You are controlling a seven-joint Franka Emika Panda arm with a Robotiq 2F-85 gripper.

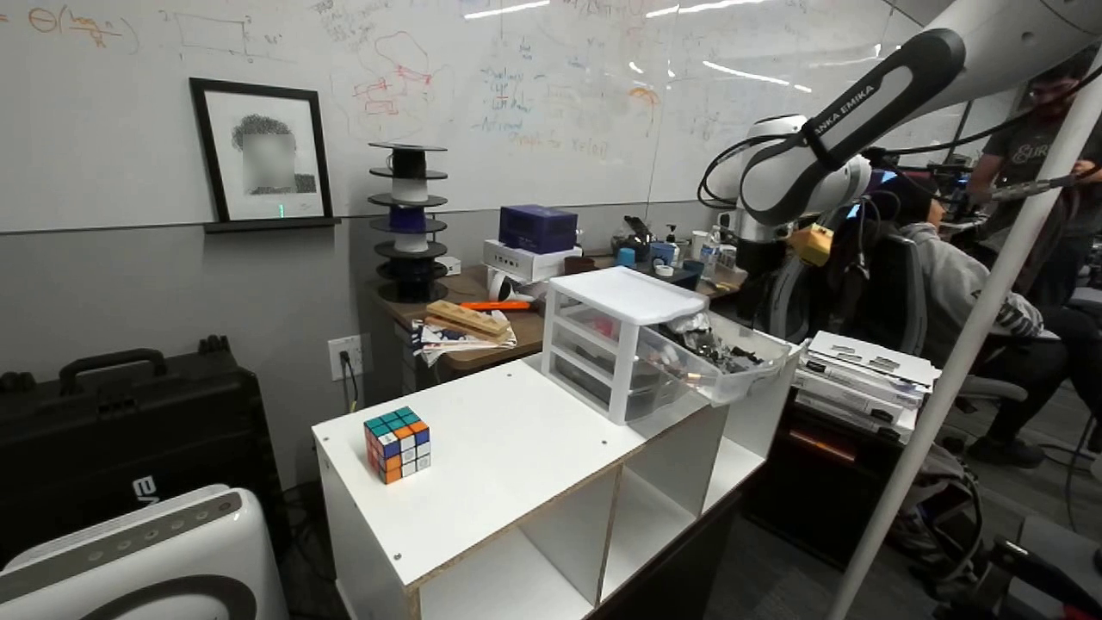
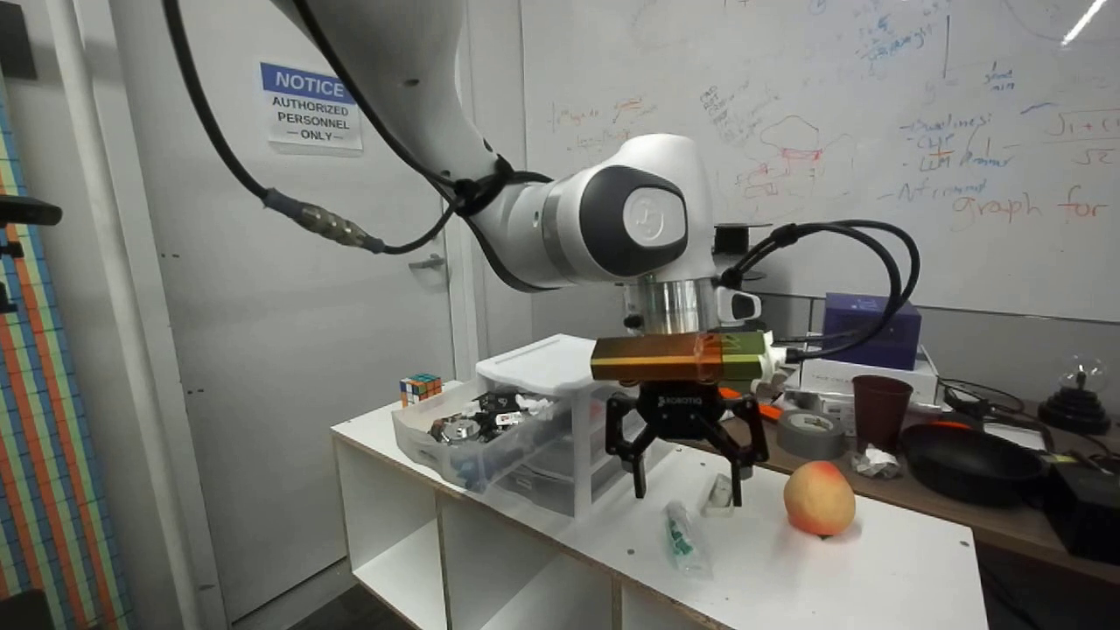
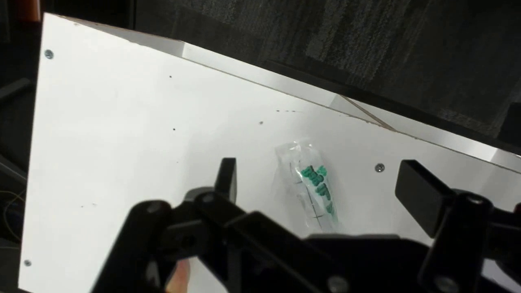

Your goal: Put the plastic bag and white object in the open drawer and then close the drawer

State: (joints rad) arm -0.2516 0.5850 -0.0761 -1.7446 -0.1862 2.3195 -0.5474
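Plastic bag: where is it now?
In an exterior view, the plastic bag lies on the cabinet top, right of the drawer unit, left of the fruit, just in front of the small white object. The wrist view shows it right of center.

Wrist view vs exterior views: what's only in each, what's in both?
Wrist view only: a corner screw head, upper left.
Exterior only, in both exterior views: the open drawer, Rubik's cube and whiteboard.
Shared: the gripper and white cabinet in every view; the plastic bag and peach-like fruit in the wrist view (fruit mostly hidden there) and an exterior view.
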